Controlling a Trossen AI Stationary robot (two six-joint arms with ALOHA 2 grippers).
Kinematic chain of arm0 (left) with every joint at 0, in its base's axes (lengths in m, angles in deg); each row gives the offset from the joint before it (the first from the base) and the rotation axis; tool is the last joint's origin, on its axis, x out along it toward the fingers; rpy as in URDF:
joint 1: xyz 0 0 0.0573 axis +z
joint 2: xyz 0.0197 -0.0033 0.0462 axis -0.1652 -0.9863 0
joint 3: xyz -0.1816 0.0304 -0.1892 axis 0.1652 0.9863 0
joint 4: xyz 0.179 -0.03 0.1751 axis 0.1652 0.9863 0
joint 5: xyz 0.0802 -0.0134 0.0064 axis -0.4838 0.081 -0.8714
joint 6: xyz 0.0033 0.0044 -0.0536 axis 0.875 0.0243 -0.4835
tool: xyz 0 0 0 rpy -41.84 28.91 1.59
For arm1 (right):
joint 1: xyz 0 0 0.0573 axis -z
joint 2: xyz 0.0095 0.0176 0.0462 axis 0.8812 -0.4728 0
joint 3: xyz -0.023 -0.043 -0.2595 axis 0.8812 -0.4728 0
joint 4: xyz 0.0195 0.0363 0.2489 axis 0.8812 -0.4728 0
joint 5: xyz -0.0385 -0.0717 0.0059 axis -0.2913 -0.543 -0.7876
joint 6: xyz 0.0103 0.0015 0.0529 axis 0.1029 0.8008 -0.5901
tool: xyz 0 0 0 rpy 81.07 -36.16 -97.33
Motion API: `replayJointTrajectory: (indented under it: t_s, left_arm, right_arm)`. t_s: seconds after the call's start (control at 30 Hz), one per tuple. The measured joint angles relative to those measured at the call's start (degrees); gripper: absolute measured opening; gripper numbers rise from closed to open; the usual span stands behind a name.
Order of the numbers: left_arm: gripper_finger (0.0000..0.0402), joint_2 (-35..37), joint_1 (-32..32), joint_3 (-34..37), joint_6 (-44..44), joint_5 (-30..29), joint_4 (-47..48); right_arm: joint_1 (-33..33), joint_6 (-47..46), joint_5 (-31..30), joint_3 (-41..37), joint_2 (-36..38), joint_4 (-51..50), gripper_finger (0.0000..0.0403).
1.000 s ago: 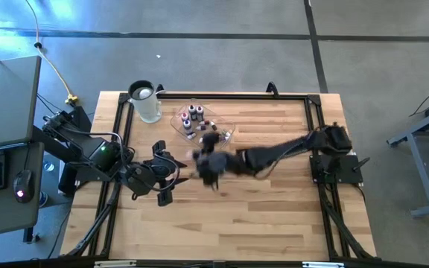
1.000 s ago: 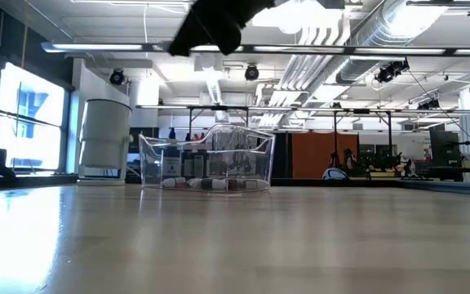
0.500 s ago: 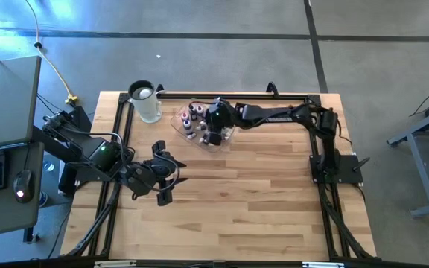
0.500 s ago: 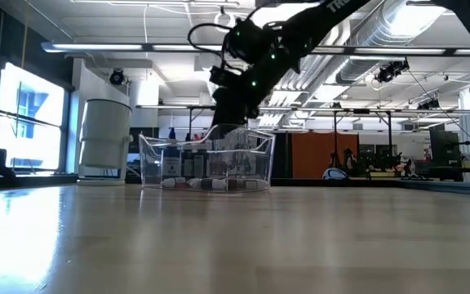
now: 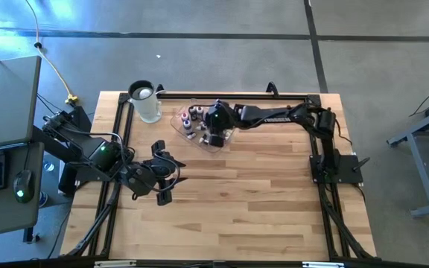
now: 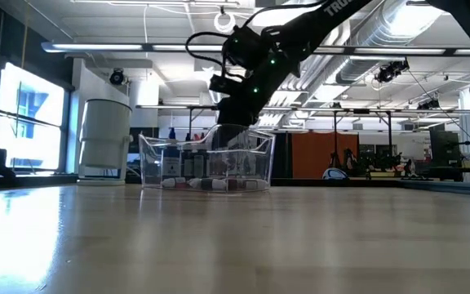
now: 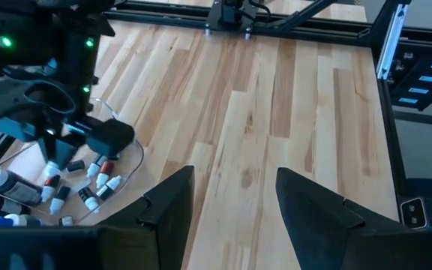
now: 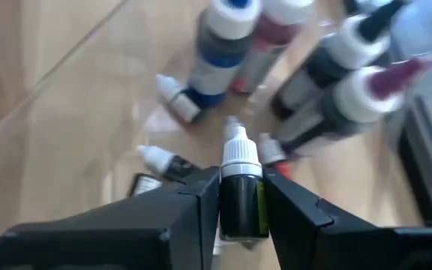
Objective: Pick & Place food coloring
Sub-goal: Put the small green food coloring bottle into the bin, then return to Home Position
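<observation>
One small dark bottle of food coloring (image 8: 240,196), white-capped, sat clamped between the fingers of the right end effector (image 8: 240,202), cap pointing away from the wrist, and right beyond it lay the rest of the bottles (image 8: 306,75), some standing, some tipped over, inside the clear tray (image 6: 206,159). From above, that right end effector (image 5: 216,128) hung over the tray (image 5: 179,123) at the far middle of the desk (image 5: 259,201), so by my reading the carry was all but over and what remained was letting the bottle go among its fellows; the grip had not yet let go as far as the wrist view showed. Nearer the front edge, on the left side, the left end effector (image 5: 162,173) waited high over bare wood, its fingers (image 7: 167,206) spread wide with nothing between them. No loose bottle showed on the desk outside the tray, so this could well have been the last one, though I couldn't be sure. Farther back stood the white jug (image 5: 146,102) at the tray's left. As for writing: only part of white lettering on the right arm in the low view, too cut off to read, and the bottle labels were too blurred to make out.
</observation>
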Motion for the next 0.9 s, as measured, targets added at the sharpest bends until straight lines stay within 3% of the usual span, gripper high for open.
replayJointTrajectory:
  t_s: [0.23,0.43,0.67,0.8,0.9]
  left_arm:
    - [0.0186,-0.02,0.0,0.0,-0.13,0.07,-0.02]
    - [0.0186,-0.02,0.0,-0.02,-0.41,0.32,0.09]
    - [0.0186,3.25,-0.13,-0.02,-3.71,-1.15,9.44]
    - [0.0186,7.54,-0.04,-0.04,-14.19,-4.16,21.23]
    - [0.0186,10.63,-2.14,0.55,-23.15,-5.69,29.35]
  right_arm:
    - [0.14,-3.54,-0.02,0.04,-1.16,-2.64,0.0113]
    - [-0.16,-3.05,-4.46,0.23,-1.5,-1.98,0.0151]
    - [-4.6,-3.63,-5.31,8.9,7.43,-22.14,0.0159]
    - [-8.82,-10.41,-5.96,13.71,14.17,-36.72,0.0144]
    - [-12.22,-13.88,-11.1,13.86,20.98,-46.74,0.0129]
